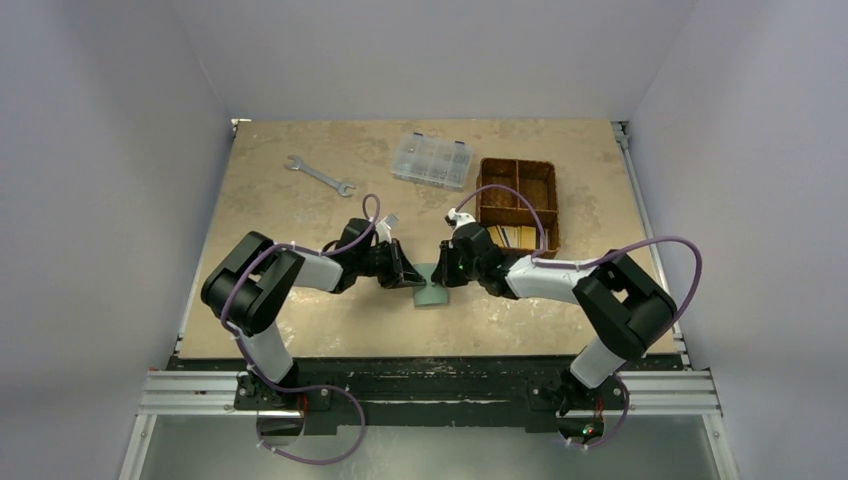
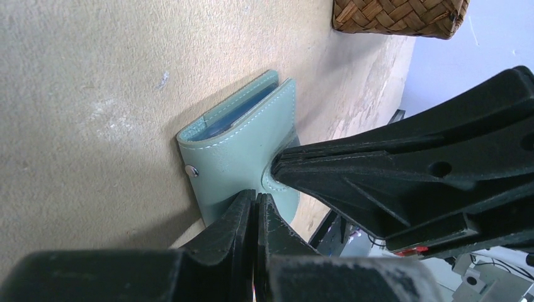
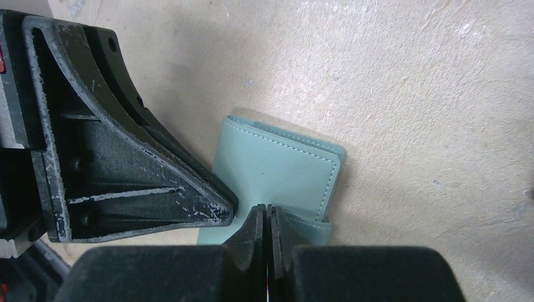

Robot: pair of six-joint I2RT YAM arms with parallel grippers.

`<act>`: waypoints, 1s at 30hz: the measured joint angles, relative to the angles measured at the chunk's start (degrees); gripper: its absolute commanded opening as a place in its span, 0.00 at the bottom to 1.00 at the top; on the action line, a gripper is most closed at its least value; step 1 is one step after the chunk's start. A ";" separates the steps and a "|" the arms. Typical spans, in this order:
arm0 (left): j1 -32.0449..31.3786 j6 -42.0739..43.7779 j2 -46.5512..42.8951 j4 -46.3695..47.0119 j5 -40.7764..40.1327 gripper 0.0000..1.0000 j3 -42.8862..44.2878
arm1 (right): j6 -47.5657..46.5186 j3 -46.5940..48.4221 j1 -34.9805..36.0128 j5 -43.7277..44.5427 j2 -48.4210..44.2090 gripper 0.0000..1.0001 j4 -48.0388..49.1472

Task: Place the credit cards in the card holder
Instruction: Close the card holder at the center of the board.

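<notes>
Looking at the tips, we find the left gripper (image 2: 256,200) and the right gripper (image 3: 268,211) both pressed together. The folded card holder (image 3: 277,167) lies between them, touching both.

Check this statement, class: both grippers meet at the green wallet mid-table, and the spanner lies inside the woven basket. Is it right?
One slip. The spanner lies on the bare table, left of the clear box, not in the woven basket; the top external view shows it. The rest stands.
</notes>
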 measured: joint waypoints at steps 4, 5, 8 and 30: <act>0.00 0.00 -0.33 -0.48 -0.35 0.00 -0.02 | 0.98 -1.03 2.95 5.62 0.02 0.00 2.45; 0.00 0.00 -0.42 -0.55 -0.37 0.00 -0.02 | 1.20 -1.16 3.93 7.48 0.07 0.00 2.91; 0.00 -0.02 -0.68 -0.76 -0.50 0.00 -0.04 | 2.10 -1.44 6.25 12.20 0.42 0.00 3.98; -0.42 -0.04 -2.01 -4.02 -1.92 0.00 0.37 | 8.37 -11.02 10.08 22.14 -0.85 0.00 20.41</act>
